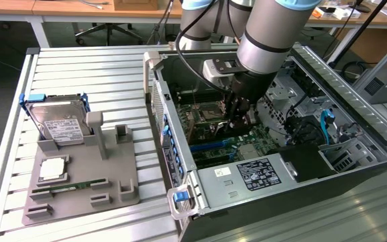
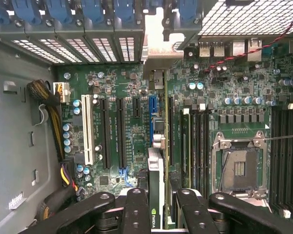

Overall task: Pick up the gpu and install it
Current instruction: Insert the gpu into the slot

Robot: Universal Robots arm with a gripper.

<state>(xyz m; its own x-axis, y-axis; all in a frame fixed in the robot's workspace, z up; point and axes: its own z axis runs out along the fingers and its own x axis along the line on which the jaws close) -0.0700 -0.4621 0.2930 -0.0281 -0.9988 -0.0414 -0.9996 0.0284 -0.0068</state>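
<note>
1. Wrist view: your gripper point(image 2: 160, 195) is clamped on the gpu point(image 2: 155, 170), one finger point(image 2: 135, 209) on each face. The card sits edge-on above the motherboard point(image 2: 127, 146), roughly in line with the blue slot point(image 2: 154, 105). A slight twist in the grip would land its edge connector beside the slot and scrape the board.
2. Same view: the memory slots point(image 2: 198, 141) run just beside the card. If it drifts that way, the shroud could knock their latches.
3. Same view: the card hides its own lower edge, so I cannot tell whether it has met the slot. Pressing hard on a card that is only part-way in could bend it.
4. Exterior view: the gripper point(image 1: 239, 118) is deep inside the computer case point(image 1: 301, 201), with the drive cage point(image 1: 284, 85) near on the exterior view's right. A sideways correction could bump the wrist against it.
5. Exterior view: the arm's black cable point(image 1: 178, 38) hangs close to the case's wall and could snag there.
</note>
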